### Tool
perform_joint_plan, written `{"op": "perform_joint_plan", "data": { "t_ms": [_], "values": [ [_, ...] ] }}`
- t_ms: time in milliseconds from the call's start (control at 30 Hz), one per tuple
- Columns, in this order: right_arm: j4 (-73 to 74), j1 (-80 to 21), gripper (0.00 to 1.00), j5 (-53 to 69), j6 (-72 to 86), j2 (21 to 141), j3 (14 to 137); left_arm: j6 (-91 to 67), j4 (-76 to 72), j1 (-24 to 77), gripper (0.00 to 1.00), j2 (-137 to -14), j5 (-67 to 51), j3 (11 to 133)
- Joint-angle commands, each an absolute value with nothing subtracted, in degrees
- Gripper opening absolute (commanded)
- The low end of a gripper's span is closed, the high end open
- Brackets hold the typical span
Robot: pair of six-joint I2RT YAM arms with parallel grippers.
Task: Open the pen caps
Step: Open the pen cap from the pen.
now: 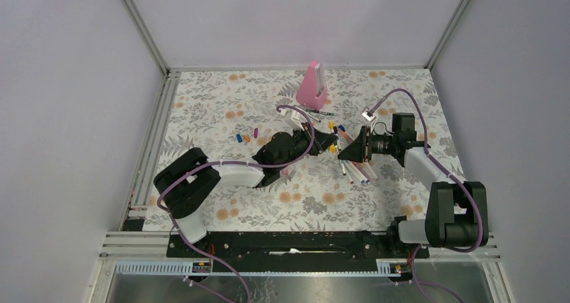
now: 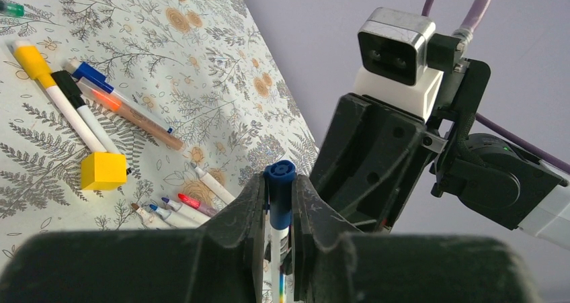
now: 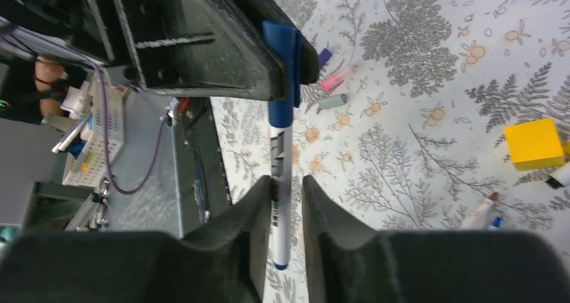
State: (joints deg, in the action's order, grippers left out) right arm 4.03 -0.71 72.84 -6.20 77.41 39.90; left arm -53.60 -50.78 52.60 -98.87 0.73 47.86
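Left gripper (image 2: pixel 280 182): you have it clamped on the blue cap (image 3: pixel 281 81) of one pen, a finger pressed to each side, held above the table near the middle of the workspace.
Right gripper (image 3: pixel 286 182): it faces your left one nose to nose. Its fingers stand slightly apart with the pen's white barrel (image 3: pixel 280 209) running between them (a thin gap shows on one side of the barrel, so it is not squeezed).
Blue cap: on its barrel, not pulled off, with its clip showing in the right wrist view.
Caps on lying markers: a yellow cap (image 2: pixel 31 60) and a black cap (image 2: pixel 67 87) sit on markers lying side by side, just beyond the yellow cube (image 2: pixel 103 170).
Loose caps: a pink cap (image 3: pixel 336 78) and a grey cap (image 3: pixel 333 102) lie near each other on the floral table cover (image 1: pixel 222 115). In the top view you can see an orange cap (image 1: pixel 247 138) and a purple cap (image 1: pixel 256 130) left of the grippers.
Bare-tipped pens (image 2: pixel 178 209): several lie fanned out beside the cube.
Pink wedge (image 1: pixel 313 86): upright at the far side, well apart from both grippers.
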Motion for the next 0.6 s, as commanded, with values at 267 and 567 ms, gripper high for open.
{"op": "perform_joint_plan", "data": {
  "t_ms": [267,567],
  "values": [
    [0.60,-1.24,0.58,72.39,-3.87,75.70,39.64,-54.63,-60.54,53.67,0.00,-98.10,-1.45,47.90],
    [0.61,-1.27,0.00,73.07,-4.28,75.95,40.77,-53.73,-65.73,53.57,0.00,-99.46,-2.10,47.58]
  ]
}}
